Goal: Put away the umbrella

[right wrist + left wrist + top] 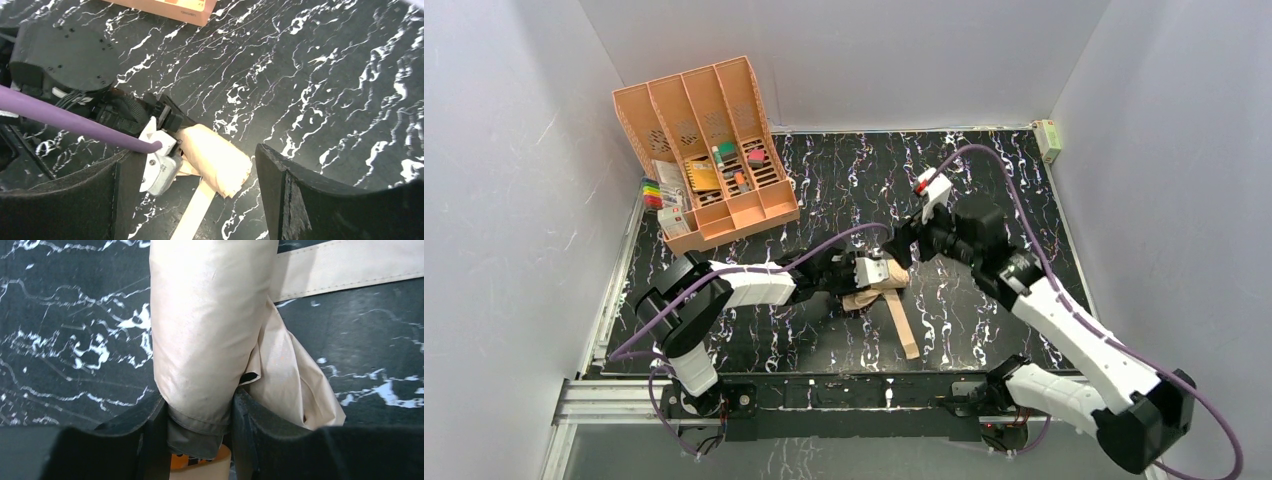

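Observation:
The umbrella [880, 287] is a pale peach-beige folded bundle lying mid-table. Its flat fabric strap [903, 326] trails toward the near edge. My left gripper [849, 272] is shut on the umbrella's handle end. In the left wrist view the folded fabric [210, 320] sits squeezed between both dark fingers [250, 430]. My right gripper [902, 243] hovers just beyond the umbrella's far end, jaws wide apart and holding nothing. From the right wrist, the umbrella [215, 157] and its strap [196, 210] lie below, between the spread fingers [280, 190].
An orange-peach slotted organizer [709, 150] with small items leans at the back left. Coloured markers [653, 193] lie beside it. A small box [1048, 138] sits at the back right corner. Grey walls close in three sides.

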`<state>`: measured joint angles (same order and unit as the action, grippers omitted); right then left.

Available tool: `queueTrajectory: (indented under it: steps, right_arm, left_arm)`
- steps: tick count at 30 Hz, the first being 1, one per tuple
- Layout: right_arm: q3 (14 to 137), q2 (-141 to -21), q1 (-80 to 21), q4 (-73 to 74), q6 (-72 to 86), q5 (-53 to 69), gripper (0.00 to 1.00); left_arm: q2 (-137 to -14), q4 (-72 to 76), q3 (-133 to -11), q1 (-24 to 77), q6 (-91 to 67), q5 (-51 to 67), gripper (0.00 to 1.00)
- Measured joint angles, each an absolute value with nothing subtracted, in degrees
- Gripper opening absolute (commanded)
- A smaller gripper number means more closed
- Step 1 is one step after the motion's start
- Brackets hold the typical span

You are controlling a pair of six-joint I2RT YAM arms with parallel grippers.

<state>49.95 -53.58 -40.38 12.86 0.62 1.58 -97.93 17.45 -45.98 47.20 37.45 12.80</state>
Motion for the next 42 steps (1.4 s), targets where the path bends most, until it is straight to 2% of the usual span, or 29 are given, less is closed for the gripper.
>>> queueTrajectory:
  steps: [5, 7, 13, 21, 25, 31, 37, 42]
  right_arm:
    - [53.23, -62.78, -24.67, 13.67, 2.81, 25.26, 0.87]
    - [55.09, -66.78, -21.45, 14.28, 2.83, 31.9, 0.86]
    - [60.36, -77.17, -18.33, 15.25, -2.31, 44.73, 0.88]
    - [65.25, -88.66, -16.4, 20.82, -17.04, 61.21, 0.89]
    - [71.31, -97.93, -16.1, 30.22, -23.92, 66.54, 0.89]
    - [77.3, -105.49, -16.14, 42.85, -31.4, 67.68, 0.87]
    - [79.4, -104.71, -16.32, 51.99, -43.94, 65.67, 0.89]
    - [79.37, -98.61, -15.51, 53.12, -49.21, 61.6, 0.89]
  left_arm:
    - [-97.89, 19.53, -45.41, 47.13, 37.39, 7.88, 0.0]
    - [-97.91, 19.9, -45.25, 47.66, 37.52, 5.89, 0.0]
    - [-98.24, 22.81, -43.92, 49.23, 38.44, -2.35, 0.0]
    - [-100.07, 29.23, -41.36, 52.8, 43.18, -15.11, 0.0]
    - [-101.58, 32.05, -40.53, 54.02, 46.24, -21.76, 0.0]
    - [-103.24, 34.5, -39.86, 55.18, 49.95, -27.53, 0.0]
    - [-103.33, 34.74, -39.53, 55.79, 51.48, -28.18, 0.0]
    - [-103.33, 34.72, -39.86, 56.55, 50.83, -27.57, 0.0]
